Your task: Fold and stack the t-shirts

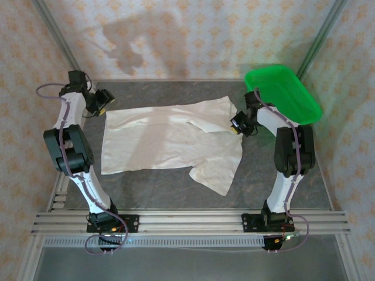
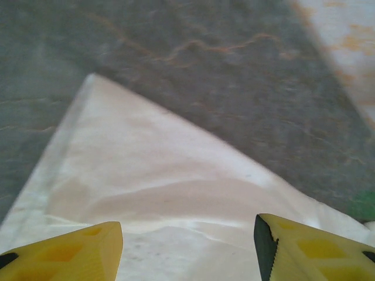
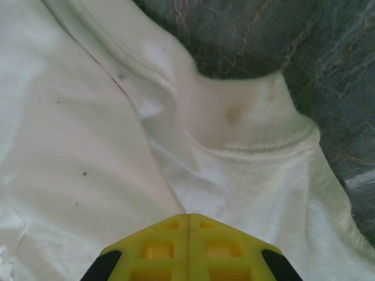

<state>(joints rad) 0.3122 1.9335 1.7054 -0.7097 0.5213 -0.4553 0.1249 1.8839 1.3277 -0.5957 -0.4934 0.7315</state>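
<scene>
Your t-shirt (image 1: 170,137) lies spread out on the table (image 1: 176,190), with the green basket (image 1: 284,93) just off its far right end. Your left pincer (image 2: 187,225) hangs over the shirt's far left corner, fingers well apart, holding nothing. Your right pincer (image 3: 188,218) sits above the ribbed collar (image 3: 258,129) at the shirt's right end, closed tip to tip with the edge of the folded-over cloth gripped.

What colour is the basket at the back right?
The basket is bright green, best seen in the top external view.
</scene>
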